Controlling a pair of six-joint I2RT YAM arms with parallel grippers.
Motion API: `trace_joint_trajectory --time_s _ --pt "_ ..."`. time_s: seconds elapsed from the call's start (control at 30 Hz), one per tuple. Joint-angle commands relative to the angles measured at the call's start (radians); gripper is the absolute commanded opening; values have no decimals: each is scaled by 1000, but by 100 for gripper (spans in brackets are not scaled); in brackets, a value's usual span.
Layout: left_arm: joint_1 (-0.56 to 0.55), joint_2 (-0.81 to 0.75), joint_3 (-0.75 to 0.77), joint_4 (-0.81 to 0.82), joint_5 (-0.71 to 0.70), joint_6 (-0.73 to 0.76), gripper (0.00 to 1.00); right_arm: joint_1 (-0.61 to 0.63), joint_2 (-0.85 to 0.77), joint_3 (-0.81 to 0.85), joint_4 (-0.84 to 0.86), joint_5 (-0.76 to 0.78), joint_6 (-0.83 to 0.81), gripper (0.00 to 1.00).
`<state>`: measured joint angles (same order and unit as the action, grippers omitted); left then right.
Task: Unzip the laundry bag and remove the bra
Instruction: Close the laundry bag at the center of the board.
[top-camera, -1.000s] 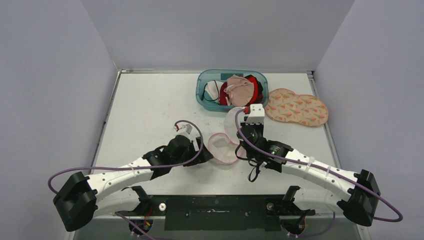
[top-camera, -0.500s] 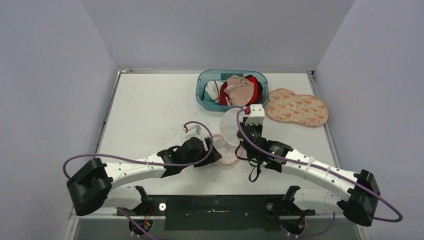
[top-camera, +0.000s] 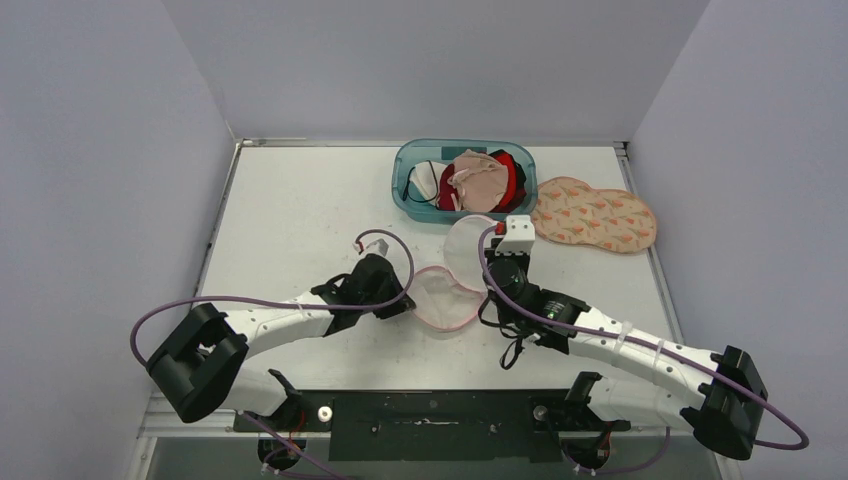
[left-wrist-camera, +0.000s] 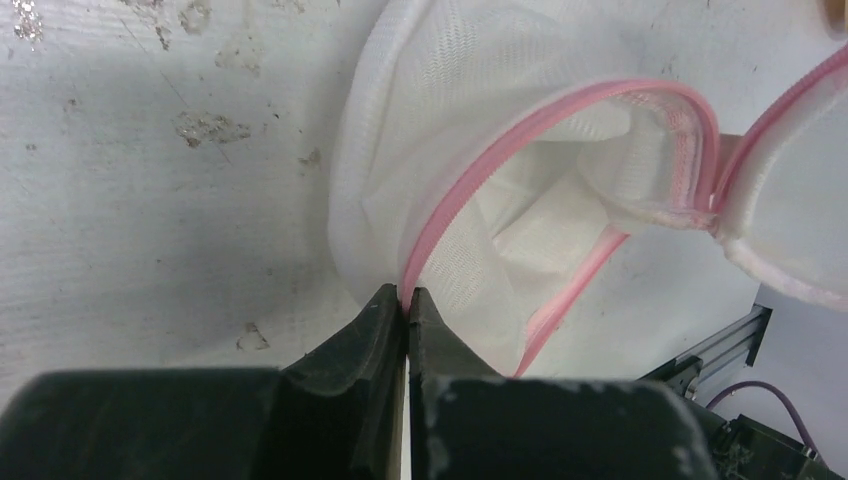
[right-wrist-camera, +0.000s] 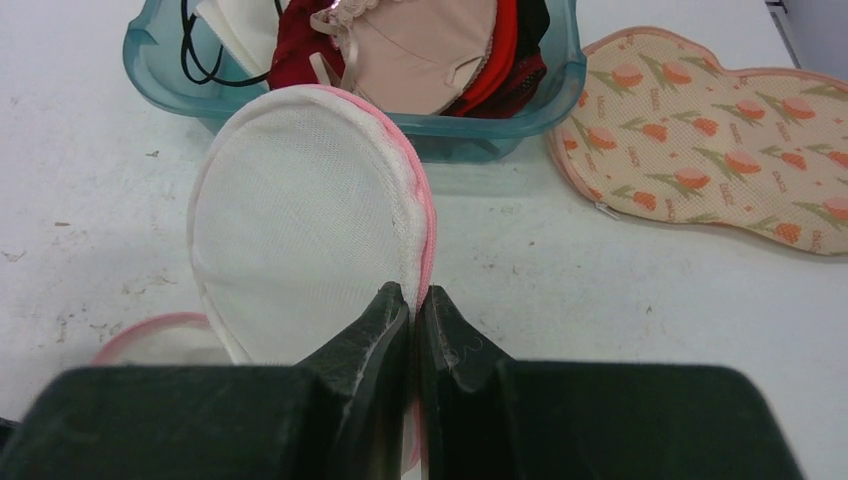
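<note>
The laundry bag (top-camera: 440, 298) is white mesh with pink zipper trim and lies unzipped in two round lobes at the table's middle. My left gripper (top-camera: 407, 303) reaches in from the left. In the left wrist view this gripper (left-wrist-camera: 407, 295) is shut on the pink edge of the bag (left-wrist-camera: 400, 130), whose mouth gapes open onto white folds. My right gripper (top-camera: 490, 268) holds the far lobe; in the right wrist view that gripper (right-wrist-camera: 413, 293) is shut on the pink rim of the lobe (right-wrist-camera: 290, 220), which stands tilted up. I cannot make out the bra inside the bag.
A teal bin (top-camera: 405, 190) with red, beige and white underwear stands at the back, its rim (right-wrist-camera: 500, 125) just beyond the raised lobe. A flat peach floral-print bag (top-camera: 595, 215) lies to its right, also in the right wrist view (right-wrist-camera: 720, 140).
My left gripper was open beside the bag and has come down and shut on its pink edge. The right gripper still holds the raised lobe.
</note>
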<state>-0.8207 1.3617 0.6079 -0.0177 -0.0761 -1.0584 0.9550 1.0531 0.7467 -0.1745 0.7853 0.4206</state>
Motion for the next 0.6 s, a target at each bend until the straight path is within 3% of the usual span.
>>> trace_joint_trajectory --time_s 0.0,0.13,0.33,0.57 --pt "58 8 49 27 210 114 0 5 -53 -106 327 117 -139 5" --pt "66 -7 88 -63 344 182 0 16 -105 -222 662 108 -327 5" --pt "91 -47 94 -129 457 232 0 35 -110 -280 930 69 -532 5" --pt "160 -33 48 -122 510 239 0 123 -33 -340 1261 -17 -903 5"
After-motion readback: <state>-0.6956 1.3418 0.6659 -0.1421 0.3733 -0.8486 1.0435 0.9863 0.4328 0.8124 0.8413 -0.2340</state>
